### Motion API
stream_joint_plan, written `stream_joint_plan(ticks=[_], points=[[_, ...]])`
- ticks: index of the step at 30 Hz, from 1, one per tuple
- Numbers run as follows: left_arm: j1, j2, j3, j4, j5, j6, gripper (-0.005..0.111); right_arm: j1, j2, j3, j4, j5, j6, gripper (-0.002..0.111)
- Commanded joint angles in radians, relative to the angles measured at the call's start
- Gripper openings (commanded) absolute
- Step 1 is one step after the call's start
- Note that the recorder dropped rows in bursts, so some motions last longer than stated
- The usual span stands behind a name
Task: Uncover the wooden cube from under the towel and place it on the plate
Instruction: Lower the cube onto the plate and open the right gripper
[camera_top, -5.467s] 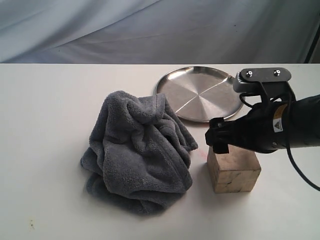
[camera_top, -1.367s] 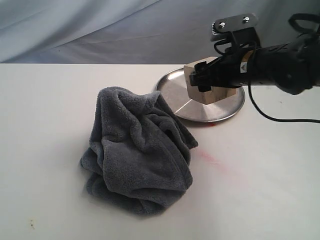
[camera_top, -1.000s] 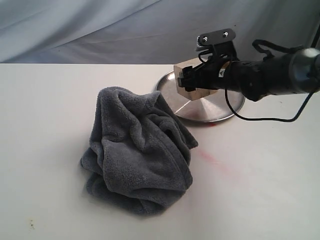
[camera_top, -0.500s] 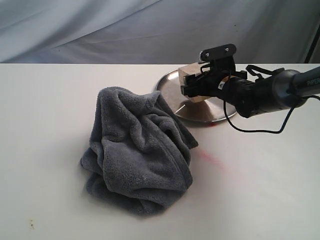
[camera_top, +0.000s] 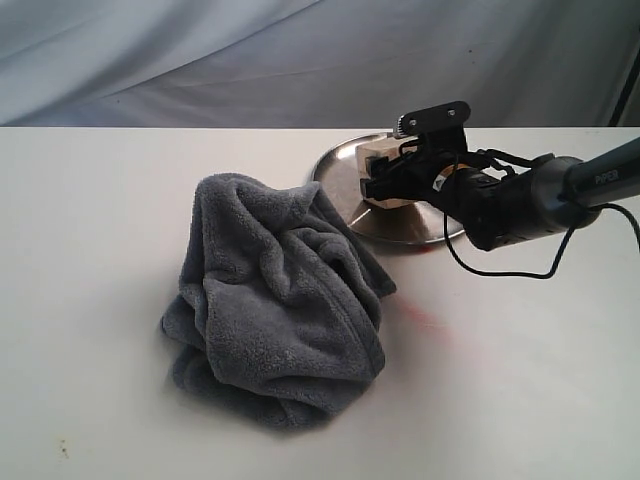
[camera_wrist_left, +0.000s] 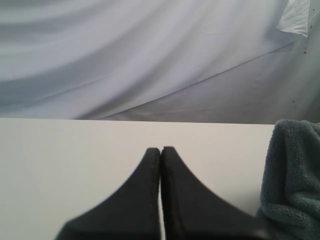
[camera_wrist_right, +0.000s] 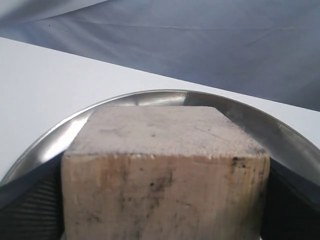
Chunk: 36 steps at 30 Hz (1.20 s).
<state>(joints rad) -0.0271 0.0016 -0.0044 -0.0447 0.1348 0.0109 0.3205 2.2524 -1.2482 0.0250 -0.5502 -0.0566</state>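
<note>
The right pincer (camera_top: 383, 183) grips the wooden cube (camera_wrist_right: 165, 165) by two opposite side faces, jaws spread wide to span it, which leaves the cube's underside free to seat flat. The cube sits low over the middle of the steel plate (camera_top: 405, 228), inside the raised rim. Whether it already touches the metal cannot be told from these views. The arm reaches in nearly level, so the pincer can likely let go without tipping the block. The grey fleece towel (camera_top: 275, 300) lies bunched on the white bench (camera_top: 100, 200), clear of the plate's centre, covering nothing visible. The left pincer (camera_wrist_left: 160, 154) is closed and empty, parked beside the towel.
</note>
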Motion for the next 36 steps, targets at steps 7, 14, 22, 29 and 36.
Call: stream_joint_plan(ticks=[7, 14, 22, 29, 36], points=[[-0.001, -0.002, 0.004, 0.001, -0.002, -0.003, 0.001, -0.006, 0.029, -0.010, 0.043, -0.057, -0.011, 0.064], [-0.001, -0.002, 0.004, 0.001, -0.002, -0.003, 0.001, 0.008, 0.035, -0.010, 0.049, -0.059, -0.011, 0.064], [-0.001, -0.002, 0.004, 0.001, -0.002, -0.001, 0.001, 0.019, 0.033, -0.010, 0.049, -0.020, -0.006, 0.074], [-0.001, -0.002, 0.004, 0.001, -0.002, -0.003, 0.001, 0.019, 0.024, -0.010, 0.046, 0.042, -0.006, 0.086], [-0.001, -0.002, 0.004, 0.001, -0.002, -0.003, 0.001, 0.028, -0.031, -0.005, 0.020, 0.047, -0.006, 0.092]])
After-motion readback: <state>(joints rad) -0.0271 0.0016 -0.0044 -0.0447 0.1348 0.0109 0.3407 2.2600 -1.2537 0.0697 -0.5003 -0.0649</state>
